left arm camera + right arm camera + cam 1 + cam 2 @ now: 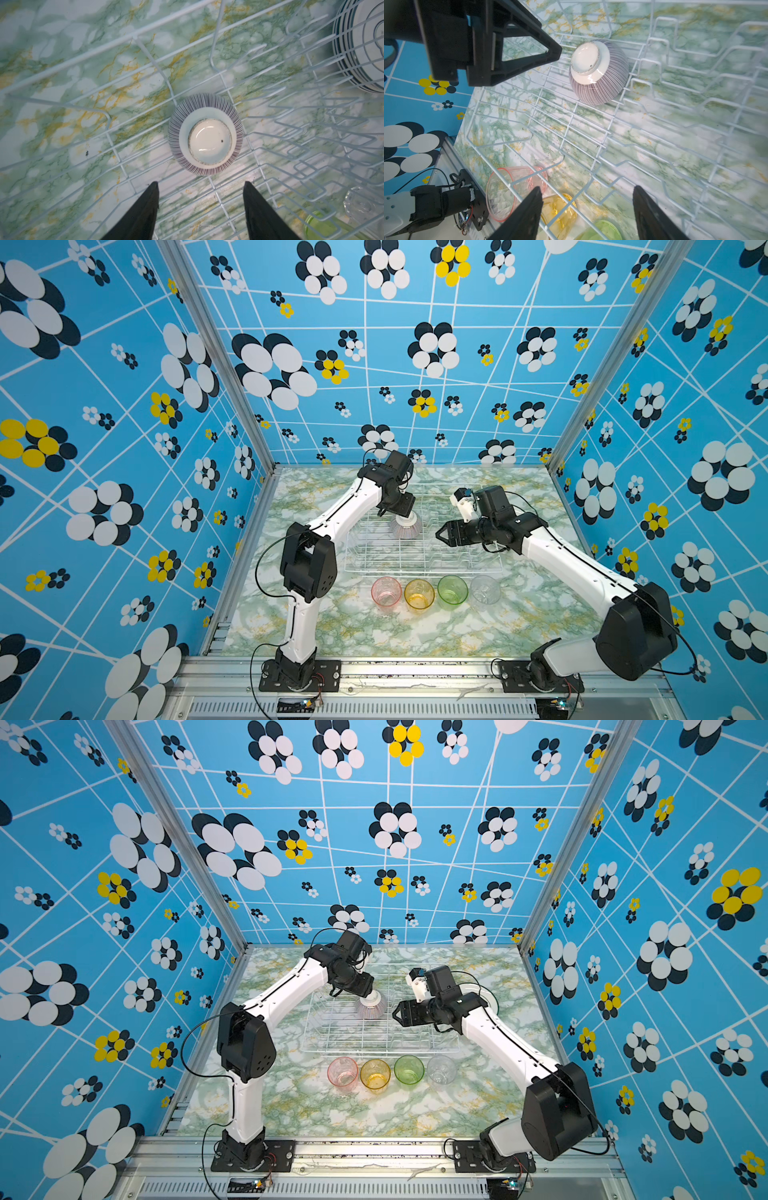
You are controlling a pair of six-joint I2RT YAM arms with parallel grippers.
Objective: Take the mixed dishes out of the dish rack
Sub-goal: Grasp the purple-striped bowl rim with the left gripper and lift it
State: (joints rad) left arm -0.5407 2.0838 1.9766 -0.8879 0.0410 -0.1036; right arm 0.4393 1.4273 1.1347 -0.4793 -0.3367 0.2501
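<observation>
The pink-striped bowl (406, 526) (205, 135) (600, 70) lies upside down inside the white wire dish rack (424, 568) (133, 37), near its back. My left gripper (201, 182) hangs just above the bowl, open, with nothing between its fingers. My right gripper (438, 533) (587, 187) hovers over the rack's middle, pointing left, open and empty. A stack of green-rimmed plates (365, 52) (492, 996) lies on the table past the rack's right end, mostly hidden behind the right arm in both top views.
Pink (386, 591), yellow (419, 594), green (452, 591) and clear (484, 590) tumblers stand in a row on the marble table just in front of the rack. The rack's upright dividers (660, 62) fill its right half. Blue patterned walls close in three sides.
</observation>
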